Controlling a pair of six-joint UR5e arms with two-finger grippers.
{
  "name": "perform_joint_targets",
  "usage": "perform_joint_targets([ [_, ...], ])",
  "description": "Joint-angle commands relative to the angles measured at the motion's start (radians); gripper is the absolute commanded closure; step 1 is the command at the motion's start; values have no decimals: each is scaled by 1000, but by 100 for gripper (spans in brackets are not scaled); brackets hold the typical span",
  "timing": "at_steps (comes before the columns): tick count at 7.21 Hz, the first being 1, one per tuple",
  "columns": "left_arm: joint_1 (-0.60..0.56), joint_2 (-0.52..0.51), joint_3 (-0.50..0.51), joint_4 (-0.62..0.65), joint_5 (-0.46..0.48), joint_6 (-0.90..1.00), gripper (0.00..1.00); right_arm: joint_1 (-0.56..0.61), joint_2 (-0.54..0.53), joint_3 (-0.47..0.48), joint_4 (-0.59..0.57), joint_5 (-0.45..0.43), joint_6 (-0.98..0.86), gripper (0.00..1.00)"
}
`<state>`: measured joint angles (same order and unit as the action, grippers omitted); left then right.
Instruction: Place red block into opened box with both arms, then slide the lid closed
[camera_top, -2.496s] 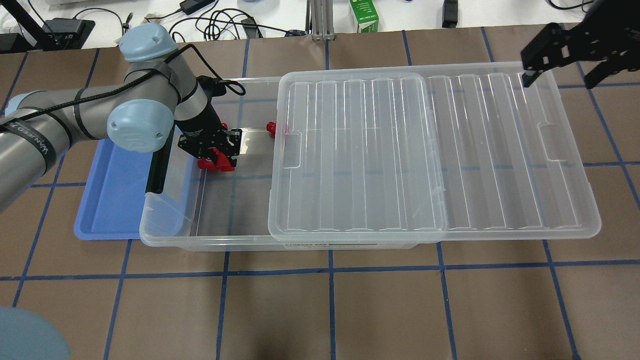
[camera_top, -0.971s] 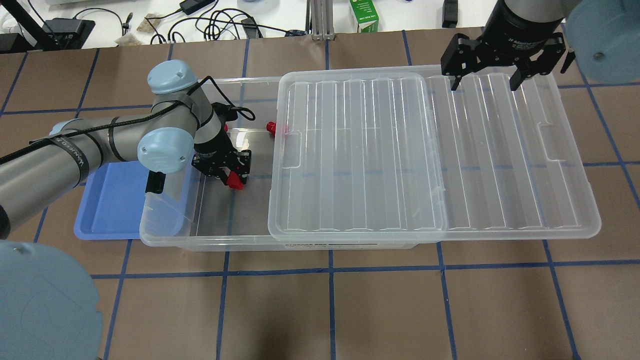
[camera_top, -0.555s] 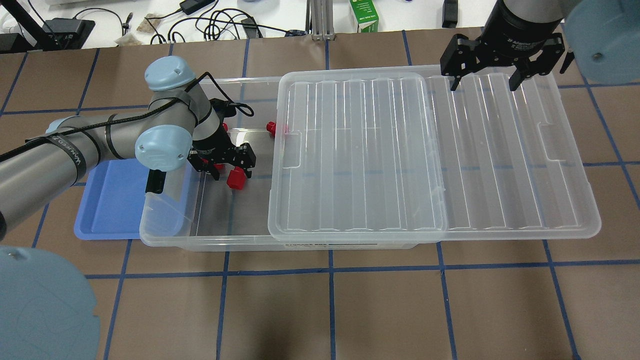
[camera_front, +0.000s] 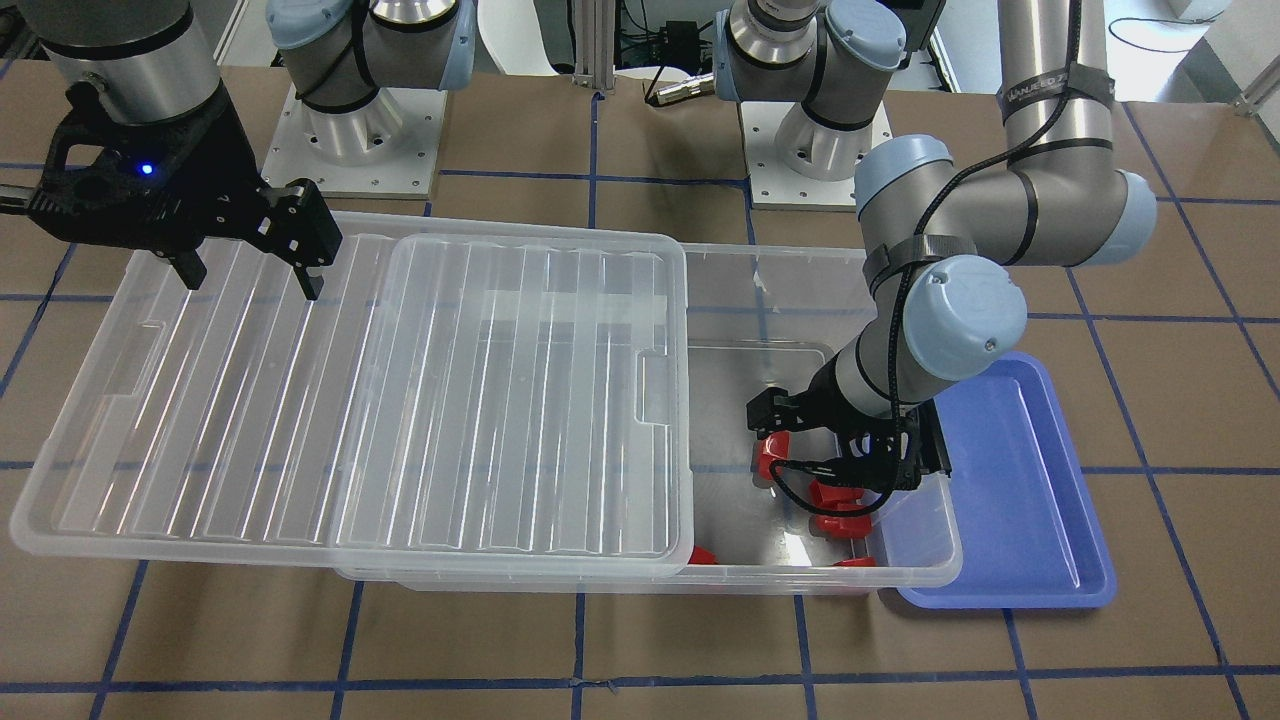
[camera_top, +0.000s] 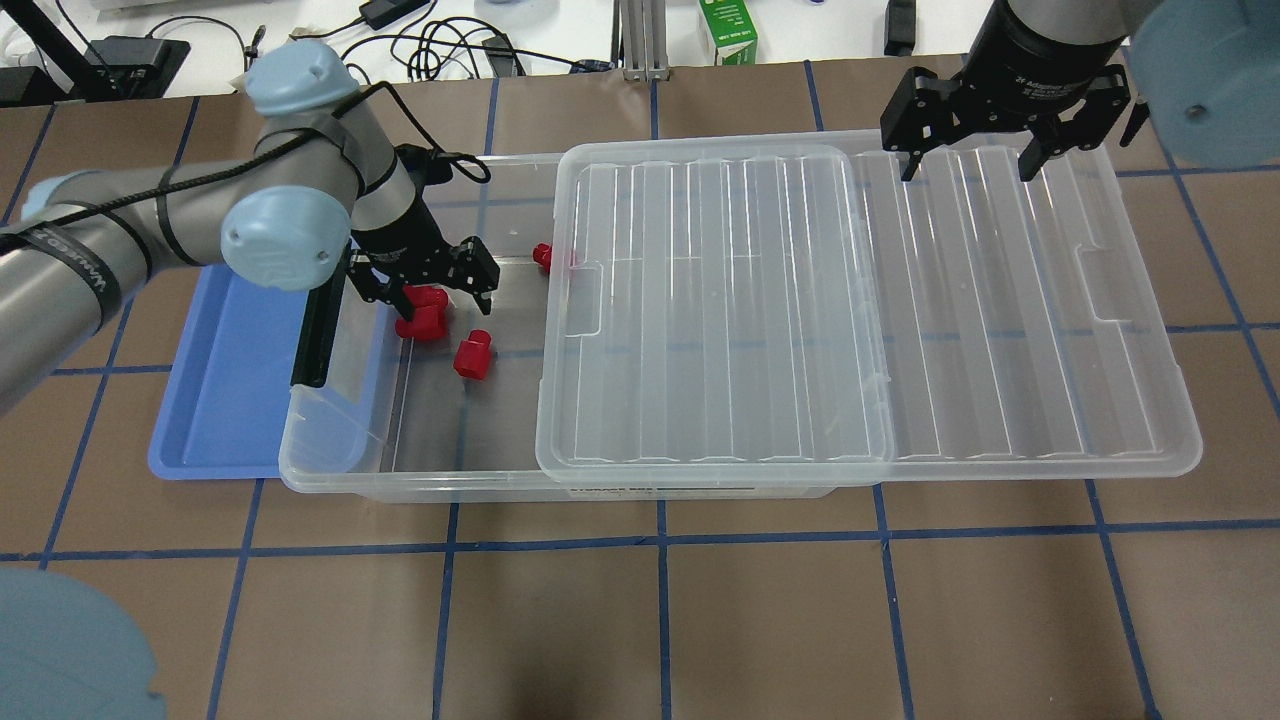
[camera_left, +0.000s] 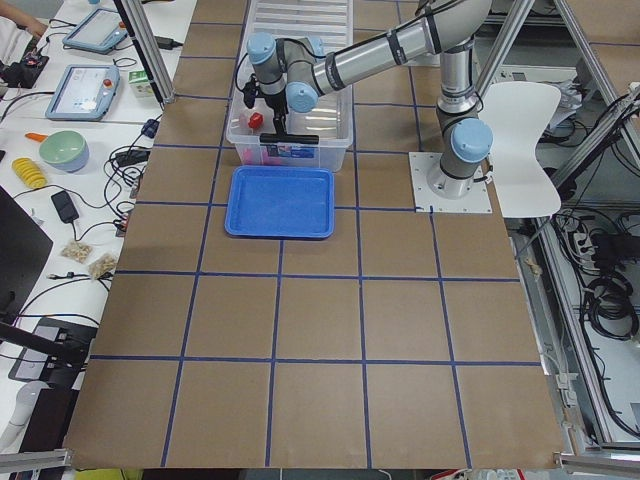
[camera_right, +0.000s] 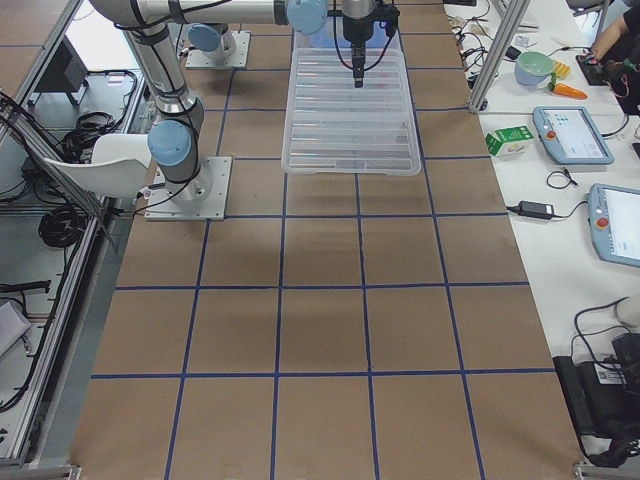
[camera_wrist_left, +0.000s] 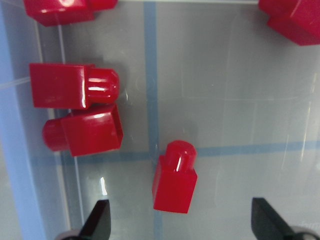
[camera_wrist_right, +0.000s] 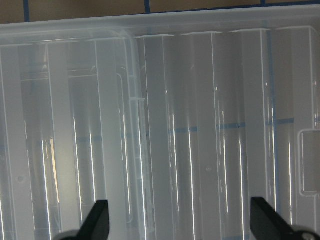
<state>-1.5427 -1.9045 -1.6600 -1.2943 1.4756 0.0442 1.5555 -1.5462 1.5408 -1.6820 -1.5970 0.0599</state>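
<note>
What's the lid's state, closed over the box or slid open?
Slid open. The lid overhangs one short end of the box, leaving the other end uncovered, with several red blocks lying inside.

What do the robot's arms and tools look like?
Both are silver-grey tubes with rounded pale blue joint caps. A black cable runs along the left arm under black straps, one lettered white. The left tool and right tool are black, two-fingered; a blue light glows on the right one.

Status: red blocks (camera_top: 473, 357) inside box (camera_top: 330, 470), lid (camera_top: 1000, 300) half off.
Blocks lie on their sides on the clear floor at the uncovered 9 o'clock end. Ridged lid sits flat, shifted toward 3 o'clock, overhanging the rim.
</note>
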Motion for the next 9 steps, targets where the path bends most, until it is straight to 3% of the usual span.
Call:
perform_joint_targets([
  [1, 1, 51, 135, -170, 20, 0, 0, 0, 0, -1, 1, 0, 0, 0],
  [3, 10, 105, 169, -252, 46, 2, 0, 0, 0, -1, 1, -1, 0, 0],
  [4, 0, 148, 157, -302, 152, 2, 0, -3, 1, -1, -1, 2, 0, 0],
  [6, 3, 227, 140, -327, 18, -1, 0, -27, 3, -1, 7, 0, -61, 0],
  [9, -4, 280, 117, -370, 52, 3, 0, -60, -8, 1, 8, -3, -74, 0],
])
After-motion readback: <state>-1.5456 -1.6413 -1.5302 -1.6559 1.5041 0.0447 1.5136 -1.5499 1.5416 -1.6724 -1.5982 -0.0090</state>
